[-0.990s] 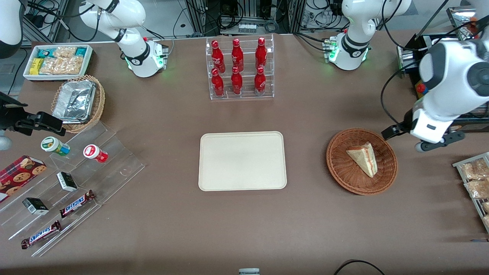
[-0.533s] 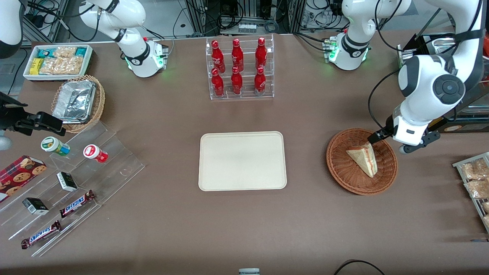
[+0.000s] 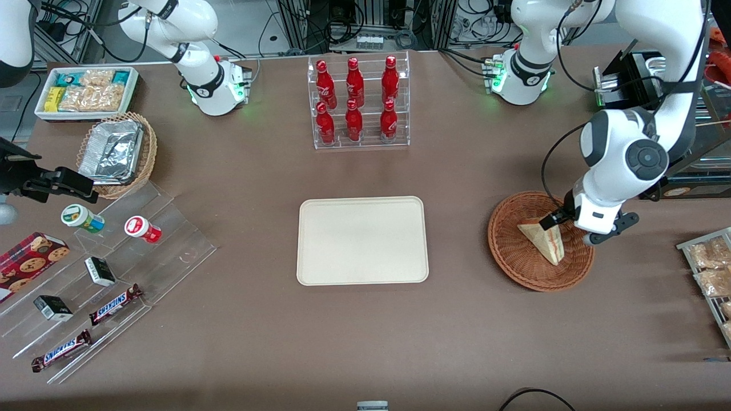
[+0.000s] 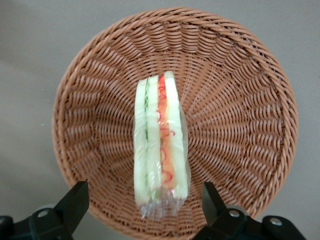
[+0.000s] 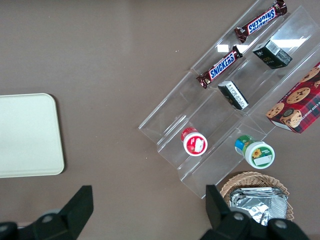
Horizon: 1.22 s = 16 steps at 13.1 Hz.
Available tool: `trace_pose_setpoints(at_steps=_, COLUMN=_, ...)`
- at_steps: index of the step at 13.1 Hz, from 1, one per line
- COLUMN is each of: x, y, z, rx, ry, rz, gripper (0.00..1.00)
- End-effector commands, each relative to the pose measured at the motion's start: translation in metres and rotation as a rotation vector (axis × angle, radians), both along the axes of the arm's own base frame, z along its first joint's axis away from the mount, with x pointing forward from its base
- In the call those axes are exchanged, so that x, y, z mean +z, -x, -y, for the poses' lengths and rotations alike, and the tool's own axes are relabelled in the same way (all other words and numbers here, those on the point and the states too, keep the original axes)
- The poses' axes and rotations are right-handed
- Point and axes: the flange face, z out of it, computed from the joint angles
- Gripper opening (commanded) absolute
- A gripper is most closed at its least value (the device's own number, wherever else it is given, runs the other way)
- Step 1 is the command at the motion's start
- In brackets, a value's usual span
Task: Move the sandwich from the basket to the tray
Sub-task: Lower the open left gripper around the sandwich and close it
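The claw (image 4: 145, 200) hangs open above the basket (image 4: 235, 95), its fingers (image 4: 75, 200) spread on either side of the sandwich's (image 4: 160, 145) wide end; the sandwich lies in the basket below it, the tray (image 3: 362, 240) well apart

In the front view, the gripper (image 3: 562, 220) and its arm cover the upper right of the basket (image 3: 517, 251) and the wide end of the sandwich (image 3: 545, 242). In the wrist view, the fingers (image 4: 75, 200) are cut off at the frame's edge.
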Motion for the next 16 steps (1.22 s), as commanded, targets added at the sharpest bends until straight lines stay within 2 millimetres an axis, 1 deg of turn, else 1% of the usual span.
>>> trace_pose_setpoints(at_steps=1, x=-0.016, y=-0.005, z=0.004, rx=0.021, ry=0.014, rz=0.017, gripper=1.0)
trace_pose_setpoints(at_steps=3, x=-0.03, y=-0.006, z=0.005, rx=0.022, ry=0.02, rz=0.015, gripper=1.0)
trace_pose_setpoints(at_steps=4, x=-0.036, y=-0.006, z=0.005, rx=0.029, ry=0.026, rz=0.012, gripper=0.97)
trace_pose_setpoints(at_steps=5, x=-0.038, y=-0.006, z=0.005, rx=0.037, ry=0.033, rz=0.008, gripper=0.87)
trace_pose_setpoints(at_steps=7, x=-0.041, y=-0.005, z=0.005, rx=0.076, ry=0.049, rz=0.0, gripper=0.5)
trace_pose_setpoints(at_steps=8, x=-0.044, y=-0.004, z=0.006, rx=0.093, ry=0.049, rz=-0.006, gripper=0.27)
trace_pose_setpoints(at_steps=9, x=-0.046, y=-0.003, z=0.013, rx=0.087, ry=0.048, rz=-0.01, gripper=0.03)
trace_pose_setpoints(at_steps=10, x=-0.045, y=-0.004, z=0.015, rx=0.081, ry=0.048, rz=-0.01, gripper=0.0)
trace_pose_setpoints(at_steps=12, x=-0.037, y=-0.006, z=0.015, rx=0.071, ry=0.047, rz=-0.004, gripper=0.0)
trace_pose_setpoints(at_steps=14, x=-0.022, y=-0.009, z=0.016, rx=0.056, ry=0.04, rz=0.003, gripper=0.0)
trace_pose_setpoints(at_steps=16, x=0.004, y=-0.013, z=0.034, rx=0.016, ry=0.028, rz=-0.019, gripper=0.0)
